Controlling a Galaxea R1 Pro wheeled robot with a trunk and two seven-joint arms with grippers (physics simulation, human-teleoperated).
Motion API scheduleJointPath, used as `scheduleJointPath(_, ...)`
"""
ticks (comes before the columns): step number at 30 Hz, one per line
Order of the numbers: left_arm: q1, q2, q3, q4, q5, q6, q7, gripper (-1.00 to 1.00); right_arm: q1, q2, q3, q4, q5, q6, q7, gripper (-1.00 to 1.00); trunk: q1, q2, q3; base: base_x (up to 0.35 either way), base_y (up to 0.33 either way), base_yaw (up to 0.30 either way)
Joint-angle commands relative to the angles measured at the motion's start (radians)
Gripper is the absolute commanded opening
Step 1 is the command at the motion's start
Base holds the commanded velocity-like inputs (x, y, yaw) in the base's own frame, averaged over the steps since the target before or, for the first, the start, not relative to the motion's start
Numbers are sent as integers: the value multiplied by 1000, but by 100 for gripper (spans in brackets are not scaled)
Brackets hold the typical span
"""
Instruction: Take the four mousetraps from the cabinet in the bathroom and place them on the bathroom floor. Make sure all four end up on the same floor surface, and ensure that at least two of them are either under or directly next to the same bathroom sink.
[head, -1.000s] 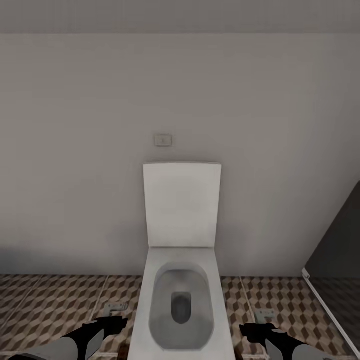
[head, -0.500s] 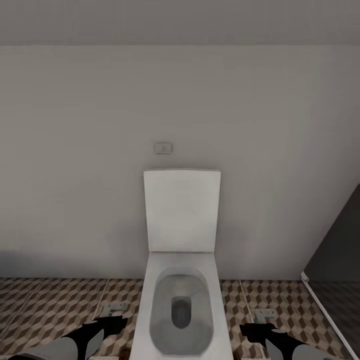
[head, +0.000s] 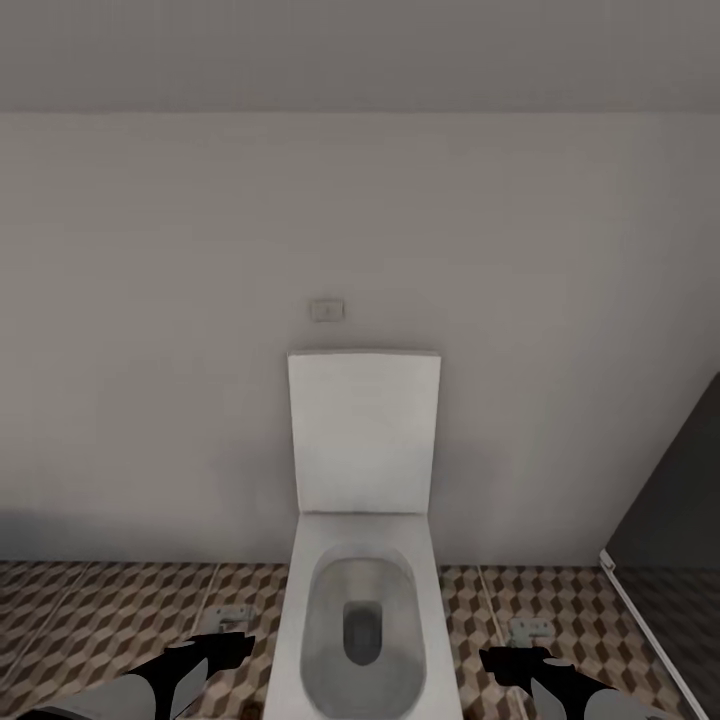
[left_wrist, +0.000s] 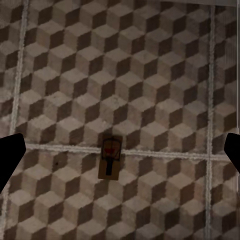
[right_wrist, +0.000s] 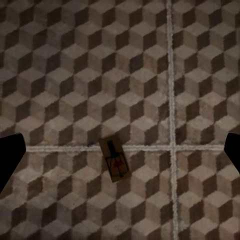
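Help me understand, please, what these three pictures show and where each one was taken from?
They are simulator renders from a wheeled robot with two arms. The head view looks forward and down at a white toilet against a grey wall, with the patterned bathroom floor beside it. The left pincer and right pincer hang low at either side. Each wrist view looks down along its pincer's dark fingers, which stand wide apart, holding nothing. The left wrist view shows a mousetrap lying on the tiles across a grout line; the right wrist view shows another mousetrap likewise.
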Motion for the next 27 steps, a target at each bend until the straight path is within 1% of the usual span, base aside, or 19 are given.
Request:
scheduleJointPath(1,0,0,-9,0,11,0,-4,100,-1,-1,-9,3,8,-6,2,100,-4,7,2,0,0,0)
scheduleJointPath(27,0,0,-9,0,11,1,-4,100,-1,-1,-9,3,8,-6,2,100,-104,189,84,0,0,0)
